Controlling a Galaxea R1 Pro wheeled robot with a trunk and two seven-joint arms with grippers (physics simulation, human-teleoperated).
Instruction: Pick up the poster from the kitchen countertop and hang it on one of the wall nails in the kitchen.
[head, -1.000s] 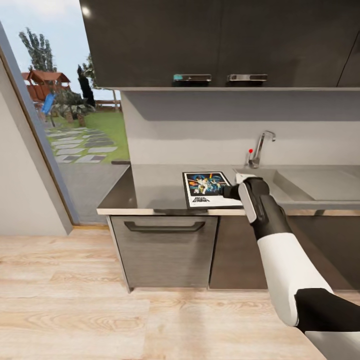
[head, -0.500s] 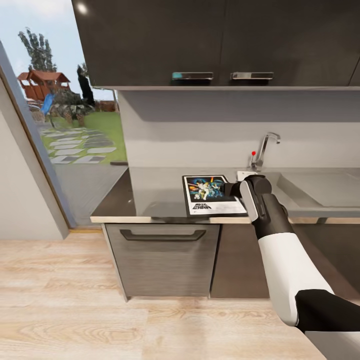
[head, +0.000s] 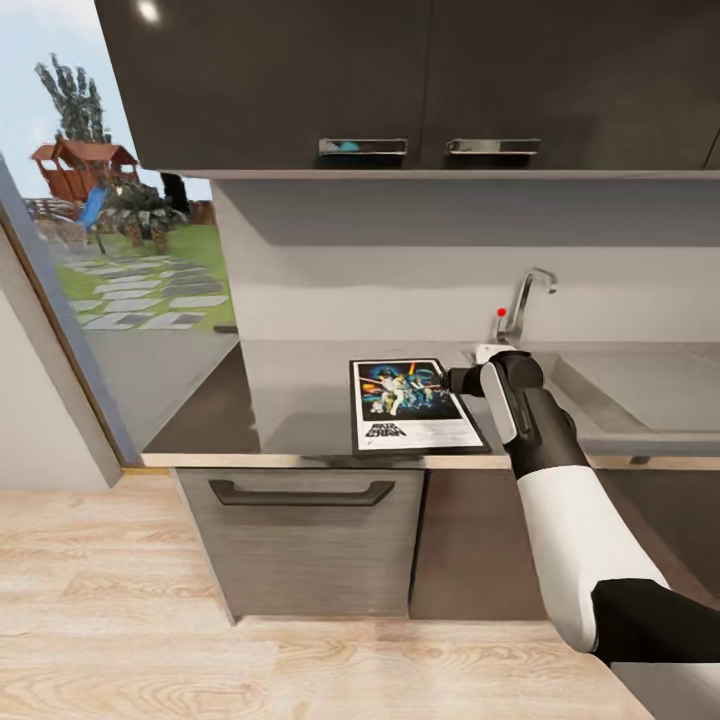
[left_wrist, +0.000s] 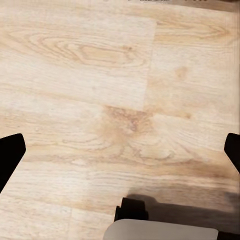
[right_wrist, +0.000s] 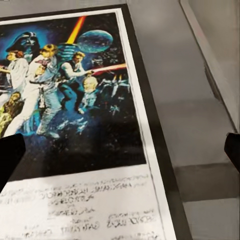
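Note:
The poster (head: 408, 405) lies flat on the grey kitchen countertop (head: 290, 390), close to its front edge, with the black frame and STAR WARS lettering showing. My right gripper (head: 447, 380) hovers at the poster's right side, near its far corner. In the right wrist view the poster (right_wrist: 75, 100) spreads out below the right gripper (right_wrist: 120, 152), which is open with one fingertip (right_wrist: 10, 157) over the artwork and the other over bare countertop (right_wrist: 195, 115). My left gripper (left_wrist: 120, 155) hangs open over the pale wooden floor (left_wrist: 100, 75). The wall nails are out of view.
The sink basin (head: 650, 385) and chrome tap (head: 527, 298) lie just right of my arm. Dark upper cabinets (head: 400, 80) overhang the counter. A drawer front with a handle (head: 300, 493) sits below. A glass door (head: 110, 280) to the garden is at the left.
The whole view has drawn closer to the counter, so the camera has moved. My right gripper stays open at the poster's right side, now slightly nearer its far corner.

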